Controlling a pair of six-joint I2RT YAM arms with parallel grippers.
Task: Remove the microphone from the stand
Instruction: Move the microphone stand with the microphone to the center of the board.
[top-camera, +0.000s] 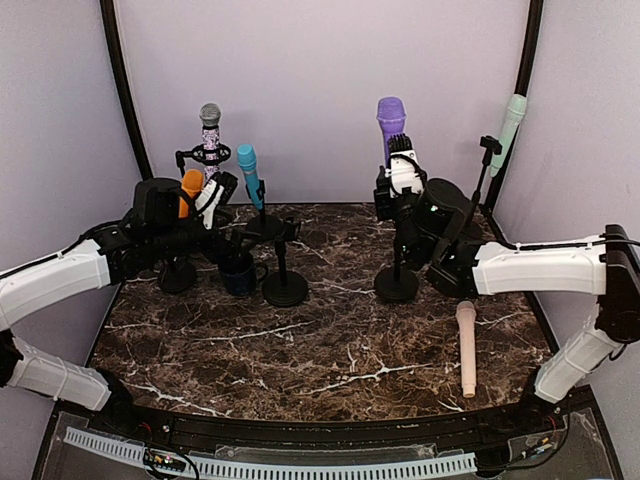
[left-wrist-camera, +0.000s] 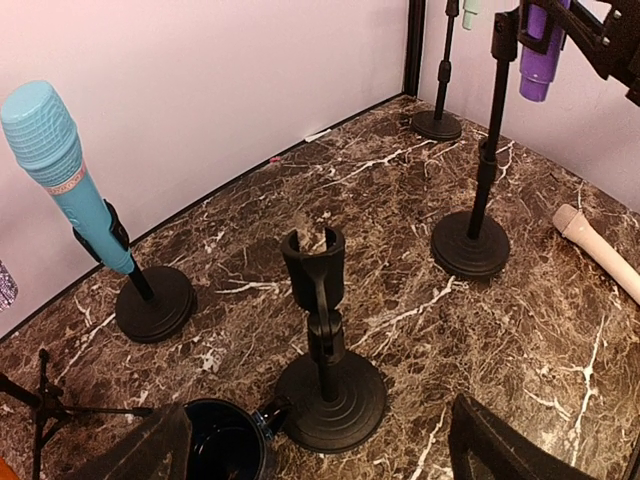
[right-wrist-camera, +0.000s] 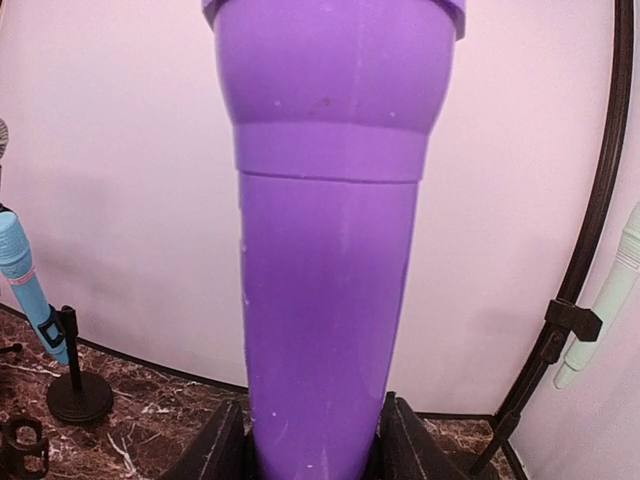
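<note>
Purple plastic microphone (top-camera: 390, 118) stands upright at the far right of the dark marble tabletop (top-camera: 330, 350), at the top of a black stand with a round base (top-camera: 397, 285). The right fingers (right-wrist-camera: 212, 448) are clamped on its handle: in the right wrist view the tapering purple body fills the gap and touches the black pads on both sides. From the left wrist view I cannot tell whether the handle sits fully in the stand's clip. The left fingers (left-wrist-camera: 150, 450) stand wide apart at the far left, over a dark blue cup (left-wrist-camera: 225, 450), just left of a short black stand with an open clip (left-wrist-camera: 325, 330). Left of that stand, a light blue microphone (left-wrist-camera: 60, 170) leans in its own holder. A beige microphone (top-camera: 466, 350) lies flat on the tabletop at the near right, well apart from the purple one's base. A mint green microphone (top-camera: 511, 120) sits tilted on a tall stand at the far right corner.
</note>
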